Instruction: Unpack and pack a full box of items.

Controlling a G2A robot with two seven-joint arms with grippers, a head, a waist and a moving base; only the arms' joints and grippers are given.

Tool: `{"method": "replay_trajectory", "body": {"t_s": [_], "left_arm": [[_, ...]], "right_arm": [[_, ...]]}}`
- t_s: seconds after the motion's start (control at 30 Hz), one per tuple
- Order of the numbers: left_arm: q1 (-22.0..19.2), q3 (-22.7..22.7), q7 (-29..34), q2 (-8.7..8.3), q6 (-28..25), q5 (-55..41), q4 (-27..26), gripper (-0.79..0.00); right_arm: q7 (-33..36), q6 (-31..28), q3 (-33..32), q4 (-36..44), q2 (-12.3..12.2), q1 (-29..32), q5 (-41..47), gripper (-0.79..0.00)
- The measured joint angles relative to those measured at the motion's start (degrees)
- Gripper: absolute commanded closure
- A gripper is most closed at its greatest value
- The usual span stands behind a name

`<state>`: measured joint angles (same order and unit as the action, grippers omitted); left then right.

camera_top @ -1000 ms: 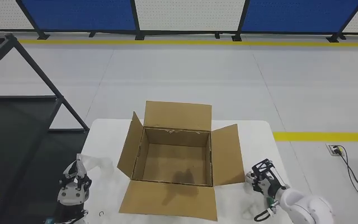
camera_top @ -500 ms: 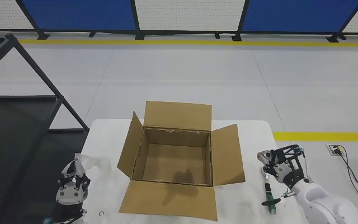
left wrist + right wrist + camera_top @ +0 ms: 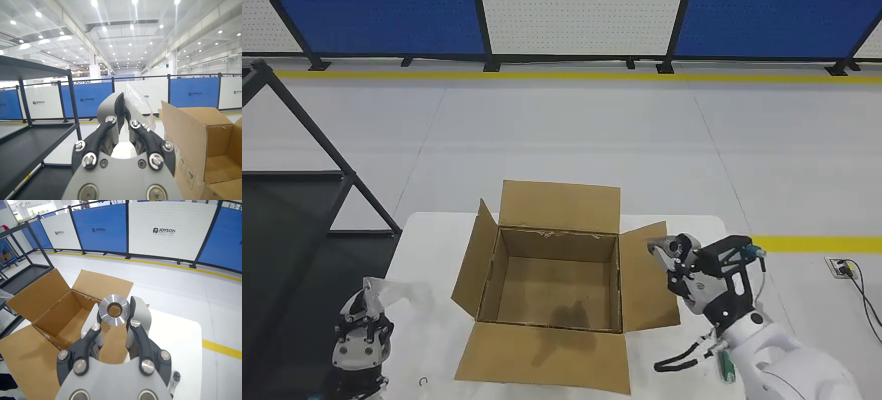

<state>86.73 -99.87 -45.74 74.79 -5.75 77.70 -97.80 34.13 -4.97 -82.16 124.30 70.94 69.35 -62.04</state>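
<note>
By the right gripper (image 3: 115,311) a metal ring (image 3: 105,317) is clamped, held over the right flap of the open cardboard box (image 3: 560,207). A clear plastic bag (image 3: 136,102) is pinched by the left gripper (image 3: 124,109) near the table's (image 3: 428,250) left edge.

Bag (image 3: 407,292) in left end effector (image 3: 123,106) left of box (image 3: 560,205); ring (image 3: 114,312) in right end effector (image 3: 672,252) over right flap (image 3: 647,285)

Right gripper (image 3: 115,311) jaws pinch metal ring (image 3: 113,322) above flap of open cardboard box (image 3: 62,306)
</note>
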Motion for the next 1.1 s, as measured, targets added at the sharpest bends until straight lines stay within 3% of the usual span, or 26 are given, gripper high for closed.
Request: {"method": "replay_trajectory", "body": {"t_s": [0.37,0.5,0.63,0.77,0.87,1.1], "left_arm": [[1.04,-1.57,-0.50,-0.05,0.15,-1.18,0.22,0.000],[0.85,-1.25,-0.19,-0.06,-0.05,-0.84,0.29,0.000],[0.86,-0.87,-0.47,-0.02,-0.11,-0.65,0.25,0.000],[1.80,-1.38,-1.46,0.06,0.31,-1.83,0.34,0.000],[2.78,-2.31,-2.07,0.10,0.75,-2.92,0.38,0.000],[3.92,-3.59,-2.23,0.10,0.74,-3.75,0.18,0.000]], "right_arm": [[-0.05,-0.14,-0.53,-0.03,-0.01,0.11,0.31,0.000],[0.29,-4.32,3.28,-1.57,0.06,-1.70,0.54,0.000],[6.16,-7.05,13.61,-9.42,1.25,-13.34,-0.24,0.000],[12.38,-5.55,26.83,-23.98,4.13,-28.91,-1.83,0.000],[13.58,-4.51,34.54,-35.45,6.69,-37.33,-0.15,0.000],[12.58,-1.75,46.06,-55.72,11.87,-45.55,-0.55,0.000]]}}
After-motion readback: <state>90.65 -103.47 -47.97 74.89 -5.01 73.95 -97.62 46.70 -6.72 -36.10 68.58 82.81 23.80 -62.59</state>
